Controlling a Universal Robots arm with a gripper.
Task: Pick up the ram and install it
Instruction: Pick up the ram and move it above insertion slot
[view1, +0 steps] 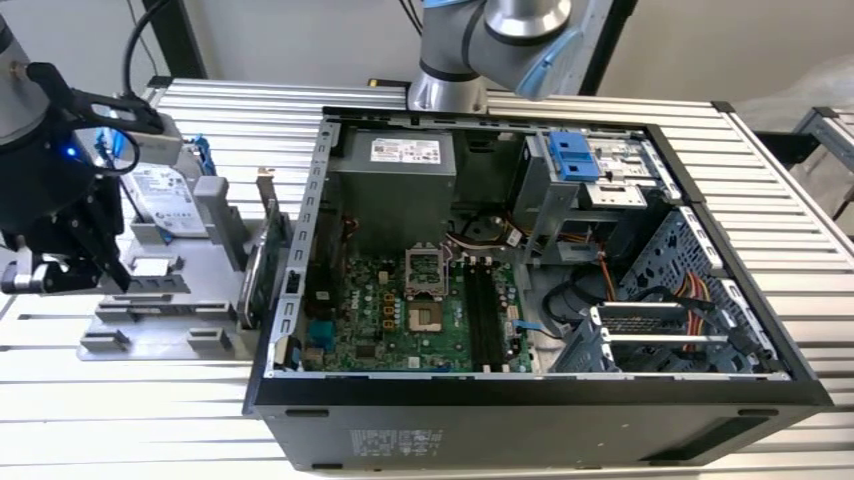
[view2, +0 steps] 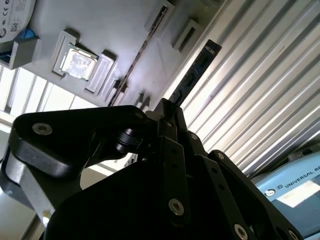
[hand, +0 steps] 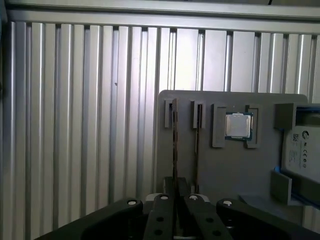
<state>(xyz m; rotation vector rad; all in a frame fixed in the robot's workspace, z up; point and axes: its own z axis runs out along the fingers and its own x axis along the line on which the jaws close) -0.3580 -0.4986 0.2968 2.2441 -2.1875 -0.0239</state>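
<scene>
When you look at the second wrist view, you see the jaws pinching the ram (view2: 196, 74) between them. The ram is a long, thin, dark stick. It pokes out from between the black fingertips (view2: 167, 114). Its long side runs the same way as the grooves in the desk (view2: 260, 85). It stands on its thin edge, and you can see a bit of its flat side with small chips on it. Its far end shows over the desk, past the edge of the gray holder (view2: 115, 30).

In the first wrist view you see the ram (hand: 174, 145) from its thin edge, so it looks like a dark line. It runs from the jaws out over the gray holder, in line with the desk grooves. Just beside it, a second thin stick (hand: 197, 145) lies the same way in its own slot. The ram is up out of its slot, not touching it. A square silver chip (hand: 237, 125) sits in a pocket near the two sticks. The hard drive (hand: 302, 150) lies farther along the holder.

The exterior view shows you more of the desk. The jaws hang over the holder at the exterior view's left. The open computer case (view1: 534, 420) sits just beside the holder, on the exterior view's right, and the jaws are apart from it.
</scene>
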